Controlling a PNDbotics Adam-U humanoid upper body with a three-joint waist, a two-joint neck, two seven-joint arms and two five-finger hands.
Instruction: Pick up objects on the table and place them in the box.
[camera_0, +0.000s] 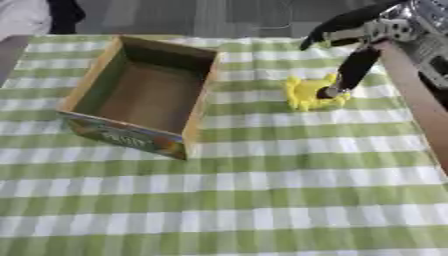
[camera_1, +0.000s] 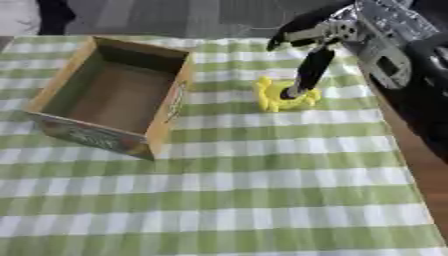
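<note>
Yellow toy lies right of the box; the right hand hovers above it, apparently with straight fingers.

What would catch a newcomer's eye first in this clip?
The robot's right hand reaching in from the upper right, one fingertip above a bright yellow toy on the green-and-white checked tablecloth. To the toy's left stands an open cardboard box, with nothing visible inside.
</note>
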